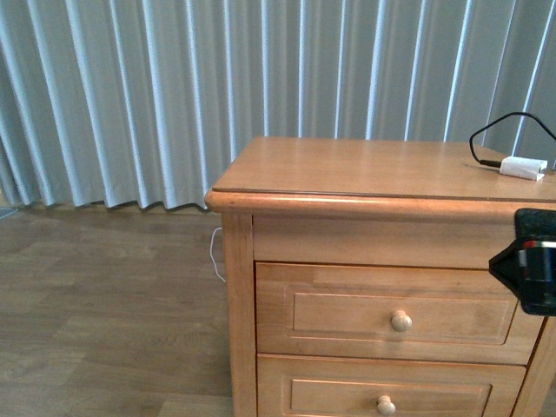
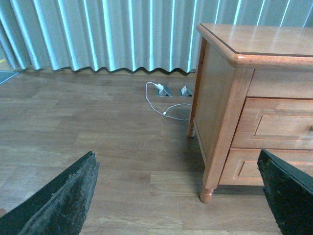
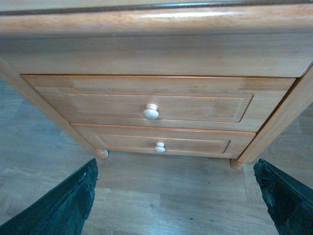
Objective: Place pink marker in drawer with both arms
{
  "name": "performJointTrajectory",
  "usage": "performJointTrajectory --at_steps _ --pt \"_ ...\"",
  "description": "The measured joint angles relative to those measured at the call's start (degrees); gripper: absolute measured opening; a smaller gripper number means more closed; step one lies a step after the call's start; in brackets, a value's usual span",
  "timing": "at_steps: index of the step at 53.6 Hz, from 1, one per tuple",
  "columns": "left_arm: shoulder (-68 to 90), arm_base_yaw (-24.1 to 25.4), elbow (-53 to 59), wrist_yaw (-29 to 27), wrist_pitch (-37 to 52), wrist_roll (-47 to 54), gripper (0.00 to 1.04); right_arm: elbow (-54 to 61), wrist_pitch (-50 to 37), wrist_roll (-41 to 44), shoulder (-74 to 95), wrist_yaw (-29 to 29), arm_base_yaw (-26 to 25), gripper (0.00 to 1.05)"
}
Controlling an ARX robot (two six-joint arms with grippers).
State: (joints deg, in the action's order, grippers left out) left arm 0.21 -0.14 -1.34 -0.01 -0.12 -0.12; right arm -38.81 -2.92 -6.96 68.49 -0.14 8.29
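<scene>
Honey-coloured wooden drawer with its round knob was shut; nothing looked done yet. No pink marker showed anywhere. Both the left gripper and right gripper gaped wide, empty. Atop the wooden cabinet lay a small white adapter; behind it hung pale pleated curtains, wood-plank floor below.

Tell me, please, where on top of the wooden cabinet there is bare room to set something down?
The cabinet top is bare from its left front corner across most of its width. Only the far right end is taken, by the white adapter and its black cable. No marker shows there.
</scene>
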Motion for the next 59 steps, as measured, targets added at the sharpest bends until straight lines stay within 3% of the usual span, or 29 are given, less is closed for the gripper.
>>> performJointTrajectory --at_steps 7,19,22,27,42,45,59 --pt "0.0 0.0 0.0 0.0 0.0 0.0 0.98 0.1 6.5 -1.5 -9.5 2.0 0.6 0.96" --pt "0.0 0.0 0.0 0.0 0.0 0.0 0.98 1.2 5.2 -2.1 -11.2 3.9 0.9 0.94" --pt "0.0 0.0 0.0 0.0 0.0 0.0 0.98 6.8 -8.3 1.0 -12.3 7.9 0.9 0.84" --pt "0.0 0.0 0.0 0.0 0.0 0.0 0.98 15.8 -25.2 4.9 -15.6 8.0 -0.2 0.65" --pt "0.0 0.0 0.0 0.0 0.0 0.0 0.98 26.4 -28.6 6.6 -23.9 5.0 -3.3 0.12" --pt "0.0 0.0 0.0 0.0 0.0 0.0 0.98 27.9 -28.5 6.7 -25.7 1.6 -5.4 0.01" --pt "0.0 0.0 0.0 0.0 0.0 0.0 0.98 32.9 -25.9 6.8 -33.3 0.4 -8.2 0.01"
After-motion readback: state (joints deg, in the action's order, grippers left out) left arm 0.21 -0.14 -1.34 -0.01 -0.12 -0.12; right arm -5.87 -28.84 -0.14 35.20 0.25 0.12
